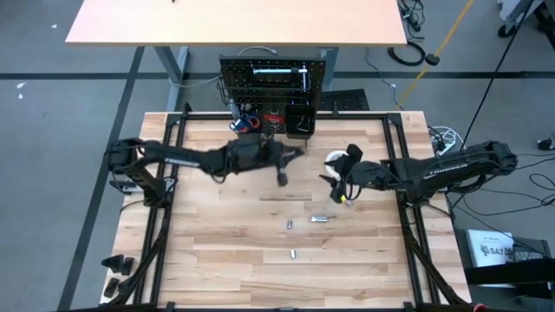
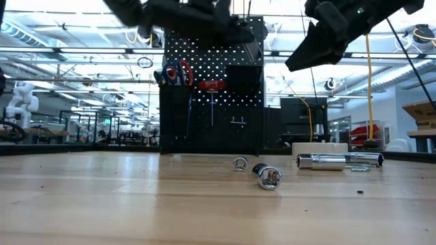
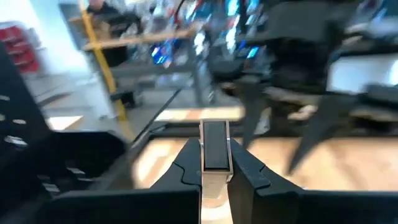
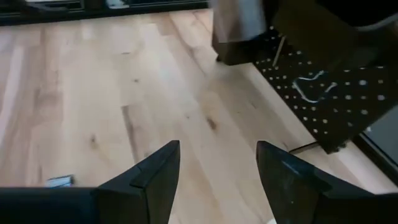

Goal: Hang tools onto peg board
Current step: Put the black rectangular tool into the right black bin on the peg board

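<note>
**Two arms at the pegboard bench, one gripping, one spread**

At the left of the overhead frame, the left arm reaches toward the centre, where the left gripper (image 1: pixel 282 167) sits just below the peg board (image 1: pixel 276 91). Its wrist camera shows the fingers (image 3: pixel 186 168) pinched narrow on a flat tool with a dark face and silvery edges (image 3: pixel 215 152); which tool it is cannot be told. The peg board stands upright at the upper centre of the frame, at the table's (image 1: pixel 217 260) far edge. In the table-level view, blue-and-red-handled scissors (image 2: pixel 174 72) and a red-handled tool (image 2: pixel 212 86) hang on its upper part. Lower centre, a silver socket (image 2: pixel 268 176) and long silver sockets (image 2: pixel 338 160) lie on the wood, with a white tape roll (image 1: pixel 335 159) toward the centre right. At the right, the right gripper (image 1: pixel 342 180) hovers near the roll, its fingers (image 4: pixel 154 171) spread wide and holding nothing.
</note>
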`<state>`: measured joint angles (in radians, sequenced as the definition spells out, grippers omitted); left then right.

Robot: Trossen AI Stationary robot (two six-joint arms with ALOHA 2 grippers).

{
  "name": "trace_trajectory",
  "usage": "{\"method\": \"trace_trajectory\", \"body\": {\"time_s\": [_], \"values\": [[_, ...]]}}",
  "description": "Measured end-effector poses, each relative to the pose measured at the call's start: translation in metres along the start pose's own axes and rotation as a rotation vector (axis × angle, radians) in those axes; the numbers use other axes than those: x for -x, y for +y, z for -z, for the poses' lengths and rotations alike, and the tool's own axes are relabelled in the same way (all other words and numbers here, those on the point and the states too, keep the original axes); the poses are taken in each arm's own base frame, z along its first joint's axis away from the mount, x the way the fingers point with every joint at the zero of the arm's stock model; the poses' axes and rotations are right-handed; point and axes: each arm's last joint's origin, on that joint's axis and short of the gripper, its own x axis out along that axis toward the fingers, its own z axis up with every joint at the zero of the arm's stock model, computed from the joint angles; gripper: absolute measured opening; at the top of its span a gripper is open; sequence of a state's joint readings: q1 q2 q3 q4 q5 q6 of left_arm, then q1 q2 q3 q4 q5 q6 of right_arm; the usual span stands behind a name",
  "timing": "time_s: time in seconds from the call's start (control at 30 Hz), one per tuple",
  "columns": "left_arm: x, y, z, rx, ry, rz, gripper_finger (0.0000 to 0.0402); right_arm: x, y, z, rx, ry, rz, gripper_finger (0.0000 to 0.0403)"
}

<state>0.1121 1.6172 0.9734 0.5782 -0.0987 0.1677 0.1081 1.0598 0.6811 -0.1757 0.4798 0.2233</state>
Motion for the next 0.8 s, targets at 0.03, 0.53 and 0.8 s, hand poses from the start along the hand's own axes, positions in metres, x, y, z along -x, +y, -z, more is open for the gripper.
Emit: {"method": "trace_trajectory", "body": {"time_s": [0.03,0.53,0.8], "values": [[-0.004,0.005,-0.007,-0.026,0.037,-0.018,0.0027,0.000,-0.001,0.000,-0.002,0.002,0.001,0.0203],[-0.016,0.038,-0.052,-0.321,0.162,-0.198,0.0027,-0.007,-0.003,0.011,0.023,0.110,0.027,0.0203],[-0.037,0.035,-0.025,-0.561,0.264,-0.312,0.0027,-0.008,-0.002,0.010,0.015,0.095,0.032,0.0203]]}}
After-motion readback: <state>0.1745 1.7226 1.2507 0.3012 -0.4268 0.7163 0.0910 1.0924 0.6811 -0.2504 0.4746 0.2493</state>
